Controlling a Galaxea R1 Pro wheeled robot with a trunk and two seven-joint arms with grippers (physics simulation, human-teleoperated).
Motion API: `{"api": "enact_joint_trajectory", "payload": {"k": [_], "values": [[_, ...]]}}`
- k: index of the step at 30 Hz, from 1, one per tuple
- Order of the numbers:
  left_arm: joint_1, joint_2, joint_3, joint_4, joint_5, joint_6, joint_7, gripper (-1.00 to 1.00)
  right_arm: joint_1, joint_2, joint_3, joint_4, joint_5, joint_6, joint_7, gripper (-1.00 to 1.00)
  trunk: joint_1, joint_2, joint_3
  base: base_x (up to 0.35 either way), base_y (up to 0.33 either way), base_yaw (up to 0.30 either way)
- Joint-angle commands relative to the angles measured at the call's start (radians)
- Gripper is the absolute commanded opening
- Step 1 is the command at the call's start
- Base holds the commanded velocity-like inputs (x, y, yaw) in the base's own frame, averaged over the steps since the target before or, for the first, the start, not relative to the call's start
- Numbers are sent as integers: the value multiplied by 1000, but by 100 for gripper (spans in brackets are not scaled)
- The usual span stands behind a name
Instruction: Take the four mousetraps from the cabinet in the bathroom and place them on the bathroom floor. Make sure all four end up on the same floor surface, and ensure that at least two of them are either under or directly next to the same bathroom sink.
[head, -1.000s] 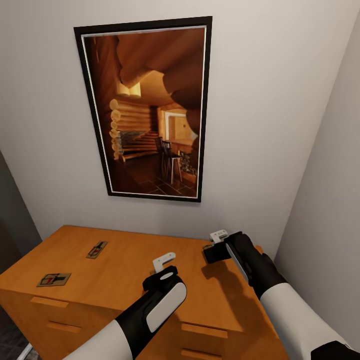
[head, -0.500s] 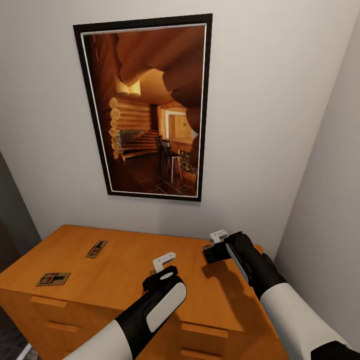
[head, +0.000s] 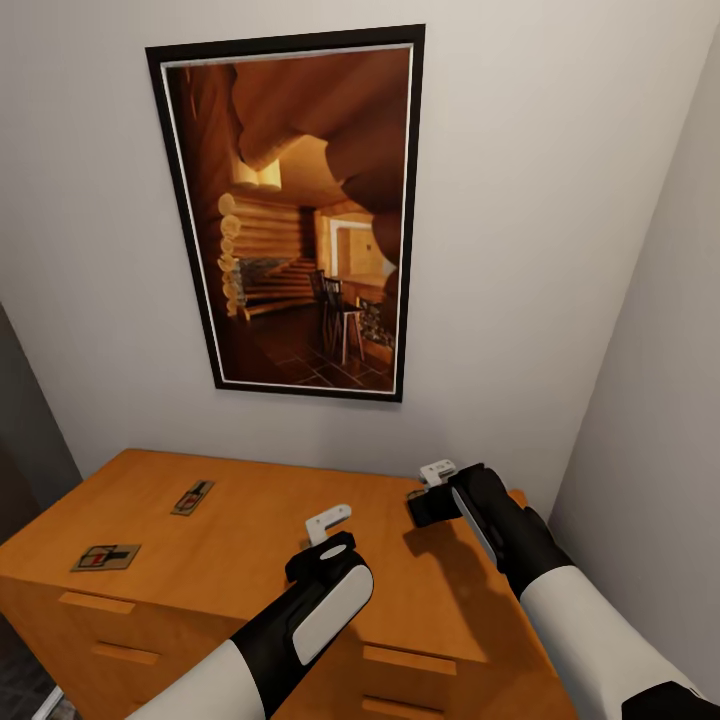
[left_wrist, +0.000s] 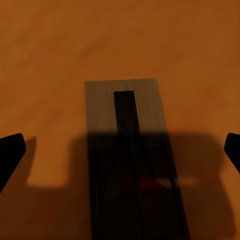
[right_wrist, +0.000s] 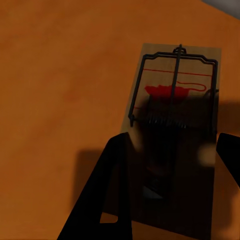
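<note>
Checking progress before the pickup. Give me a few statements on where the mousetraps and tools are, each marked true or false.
1. Two mousetraps lie on the cabinet top's left part. True.
2. A mousetrap lies flat on the wood below the left tool. True.
3. The right tool has lifted its mousetrap off the cabinet. False: it lies flat on the wood, fingers either side.
4. A mirror hangs above the cabinet. False: it is a framed picture of a log interior.
5. The left tool's fingers are shut. False: they stand apart.
</note>
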Motion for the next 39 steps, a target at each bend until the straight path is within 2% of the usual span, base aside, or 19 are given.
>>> {"api": "enact_joint_trajectory", "payload": {"k": [1,4,18,22,39], "values": [[-1,0,-1,0,0,11,6,100,-1,0,1,-1,7,3,6,-100,4,-9,-5,0,0,0],[-1,0,-1,0,0,10,6,100,-1,0,0,-1,7,4,5,-100,16,-30,-14,0,0,0],[-1,0,-1,-1,0,10,6,100,-1,0,1,-1,7,4,5,-100,16,-30,-14,0,0,0],[-2,0,-1,0,0,10,6,100,-1,0,2,-1,7,4,6,-100,31,-58,-27,0,0,0],[-2,0,-1,-1,0,10,6,100,-1,0,2,-1,7,4,5,-100,31,-58,-27,0,0,0]]}}
